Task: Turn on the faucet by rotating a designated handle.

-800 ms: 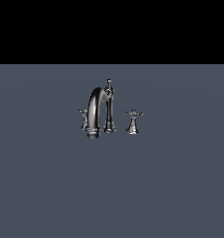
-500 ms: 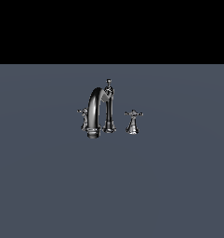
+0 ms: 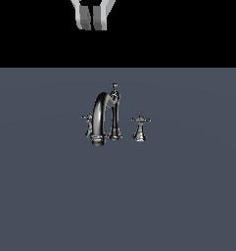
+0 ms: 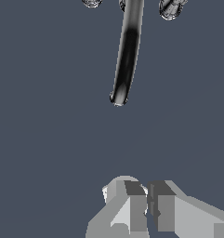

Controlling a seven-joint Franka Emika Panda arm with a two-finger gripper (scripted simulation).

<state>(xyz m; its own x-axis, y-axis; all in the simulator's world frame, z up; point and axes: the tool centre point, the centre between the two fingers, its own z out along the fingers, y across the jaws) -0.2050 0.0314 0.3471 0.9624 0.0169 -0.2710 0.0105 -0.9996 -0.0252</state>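
Observation:
The faucet point(image 3: 101, 117) stands mid-surface, with a tall arched spout and a slim knob-topped column point(image 3: 114, 112). The handle point(image 3: 87, 121), a small dark cross on a short stem, sits at the spout's side toward the exterior view's left. A brighter silver cross handle point(image 3: 140, 128) on a flared base stands toward the right. My gripper point(image 3: 93, 25) hangs high above the faucet at the top edge, empty, fingers nearly together. In the wrist view my gripper point(image 4: 148, 188) is far from the spout point(image 4: 126, 56). Two handle tops are cut off at that frame's edge.
The faucet set rests on a flat grey surface point(image 3: 178, 196). A black background lies behind it.
My gripper has come into the exterior view at the top edge; earlier it was out of view. The faucet and its handles have not moved.

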